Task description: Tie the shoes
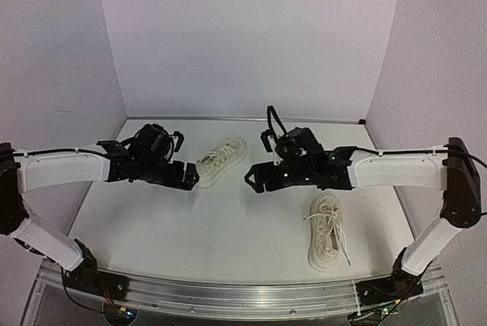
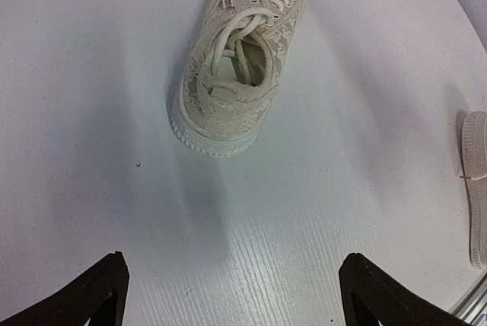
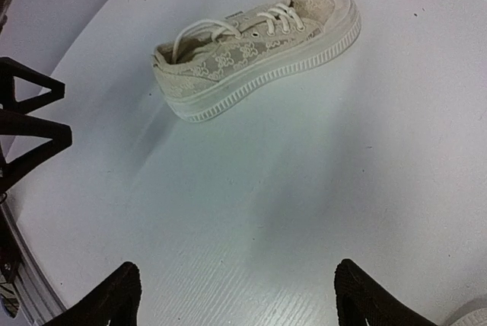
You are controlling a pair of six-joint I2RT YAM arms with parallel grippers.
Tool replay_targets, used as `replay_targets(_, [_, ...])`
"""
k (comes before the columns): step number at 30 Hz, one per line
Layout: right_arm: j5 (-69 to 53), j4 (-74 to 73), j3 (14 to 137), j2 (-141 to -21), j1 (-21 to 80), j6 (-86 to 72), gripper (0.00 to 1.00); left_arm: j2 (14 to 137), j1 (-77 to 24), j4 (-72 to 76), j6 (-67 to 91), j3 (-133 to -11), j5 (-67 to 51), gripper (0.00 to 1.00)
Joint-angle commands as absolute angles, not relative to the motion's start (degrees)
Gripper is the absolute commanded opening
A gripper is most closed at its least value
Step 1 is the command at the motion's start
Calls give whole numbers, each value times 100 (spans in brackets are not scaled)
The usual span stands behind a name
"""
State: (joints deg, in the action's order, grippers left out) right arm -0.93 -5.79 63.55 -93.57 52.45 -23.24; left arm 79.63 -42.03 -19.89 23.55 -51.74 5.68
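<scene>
Two cream-white sneakers lie on the white table. One shoe lies at the far middle, heel toward my left gripper; it shows in the left wrist view and the right wrist view. The other shoe lies near right with its laces loose. My left gripper is open and empty, just short of the far shoe's heel. My right gripper is open and empty, to the right of that shoe and above the table.
The table's back and side edges meet pale purple walls. The near-right shoe's sole edge shows in the left wrist view. The left gripper's black fingers show at the left edge of the right wrist view.
</scene>
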Motion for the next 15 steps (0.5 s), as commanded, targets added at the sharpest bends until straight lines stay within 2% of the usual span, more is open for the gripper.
replay_targets(1, [336, -109, 6350, -8792, 5268, -1964, 85, 8050, -4069, -2184, 1977, -5864, 756, 100])
replay_targets(4, [911, -85, 6262, -8471, 5267, -1848, 98, 8441, -3754, -2356, 1590, -6424, 616, 99])
replay_targets(10, [2032, -56, 6259, -8087, 5267, -1859, 98, 9656, -3598, -2904, 698, -7929, 276, 99])
replay_targets(15, [2077, -57, 6516, -8202, 5260, -1796, 98, 10299, -3505, -3061, 355, -8750, 153, 99])
